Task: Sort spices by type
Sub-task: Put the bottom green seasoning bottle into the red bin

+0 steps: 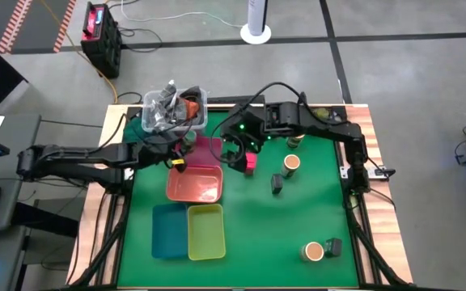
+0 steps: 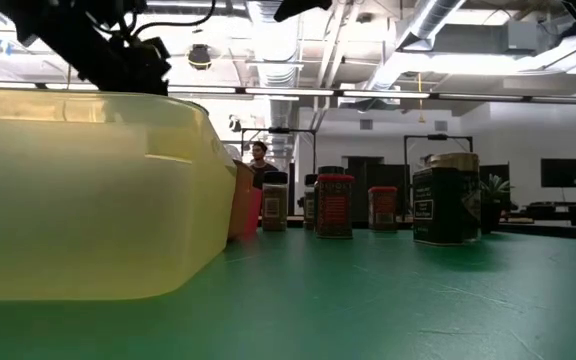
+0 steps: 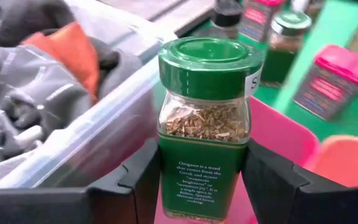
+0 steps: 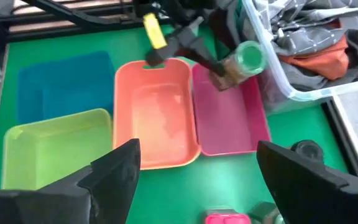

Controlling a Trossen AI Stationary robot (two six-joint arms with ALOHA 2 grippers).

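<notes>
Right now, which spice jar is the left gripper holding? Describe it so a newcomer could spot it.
Find the clear bin of grey cloth at the table's far edge. Beside it, over the magenta tray, the left gripper clamps an oregano jar, the only one lifted, with a green lid.

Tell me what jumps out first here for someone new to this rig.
The left gripper, shut on a glass oregano jar with a green lid, holds it above the magenta-pink tray beside a clear plastic bin of grey and orange cloth. The right gripper hangs open above the green table.
</notes>
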